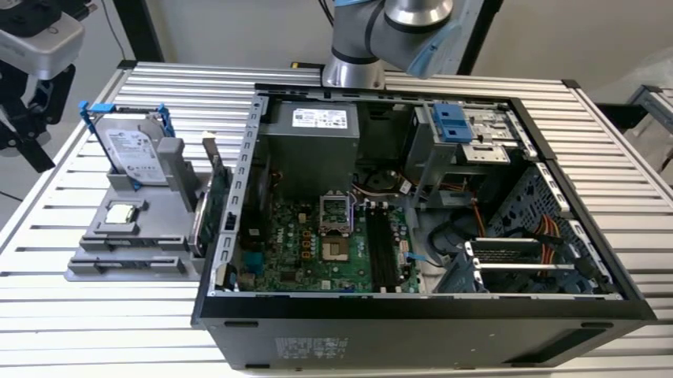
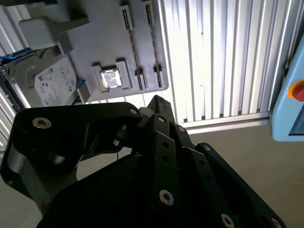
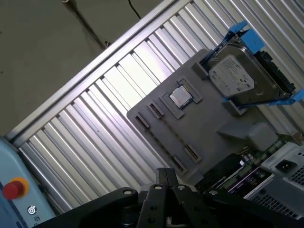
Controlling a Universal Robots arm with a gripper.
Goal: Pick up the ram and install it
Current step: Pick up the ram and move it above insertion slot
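Note:
The ram is in view. In both wrist views my gripper (image 2: 156, 101) (image 3: 165, 173) hangs high above the slatted table, its black fingers closed together with nothing visible between them. Below it lies the grey parts holder (image 2: 99, 42) (image 3: 199, 128), whose two long narrow slots each hold a thin ram stick. In the exterior view my arm (image 1: 389, 31) stands behind the open computer case (image 1: 421, 315). The black motherboard slots (image 1: 381, 252) run along the green board inside the case.
On the holder (image 1: 116, 264) stand a silver hard drive in a blue frame (image 1: 131, 153) (image 3: 242, 76), a square chip (image 1: 123, 211) (image 2: 110, 78) and an upright green card with a metal bracket (image 1: 213, 209). A light-blue panel with a red button (image 3: 13, 188) (image 2: 298, 90) lies beyond the table edge.

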